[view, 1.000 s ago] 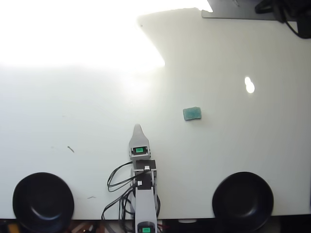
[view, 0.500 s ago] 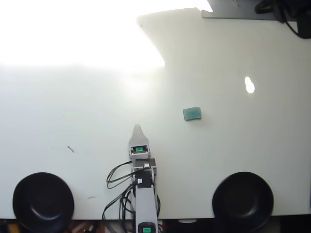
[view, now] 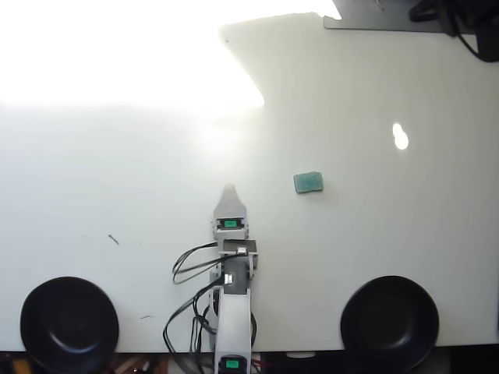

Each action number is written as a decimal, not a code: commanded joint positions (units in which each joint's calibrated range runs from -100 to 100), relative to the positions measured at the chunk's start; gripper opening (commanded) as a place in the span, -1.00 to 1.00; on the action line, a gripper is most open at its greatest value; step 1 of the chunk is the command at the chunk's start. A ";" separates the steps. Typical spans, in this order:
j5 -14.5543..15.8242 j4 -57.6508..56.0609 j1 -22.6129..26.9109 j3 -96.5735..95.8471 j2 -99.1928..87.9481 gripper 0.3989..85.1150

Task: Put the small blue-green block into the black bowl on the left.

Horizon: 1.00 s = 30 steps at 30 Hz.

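Overhead view, single camera. My gripper (view: 228,189) shows as one pale pointed tip aimed up-frame near table centre; the jaws stack one behind the other from here, so I cannot tell whether they are parted or closed. Nothing visible between them, and I cannot say whether the tip touches the table (view: 374,234). It holds nothing I can see.

Arm body (view: 232,312) runs down to the bottom edge, two green square lights on it, black cables (view: 187,273) looping off its left side.

Writing: none legible anywhere. No brand marks I can read on the arm or bowls.

The small blue-green block (view: 309,182) lies flat on bare table, to the right of and slightly above the gripper tip in this view, clearly apart from it. It reads slightly oblong, long axis running roughly left-right with a slight tilt, right end a touch higher.

The black bowl (view: 69,323) sits at bottom left, empty, well apart from the block. A second black bowl (view: 390,321) sits at bottom right, also empty. Strong glare washes out the upper left of the table.
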 commanded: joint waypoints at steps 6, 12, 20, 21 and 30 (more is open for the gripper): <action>-6.06 -4.00 -6.01 14.54 13.55 0.09; -11.09 -4.89 -11.23 21.57 24.69 0.09; -16.07 -4.16 -17.44 30.81 39.47 0.09; -16.41 -4.00 -17.97 31.64 41.40 0.09; -19.29 -1.89 -21.34 36.45 54.79 0.08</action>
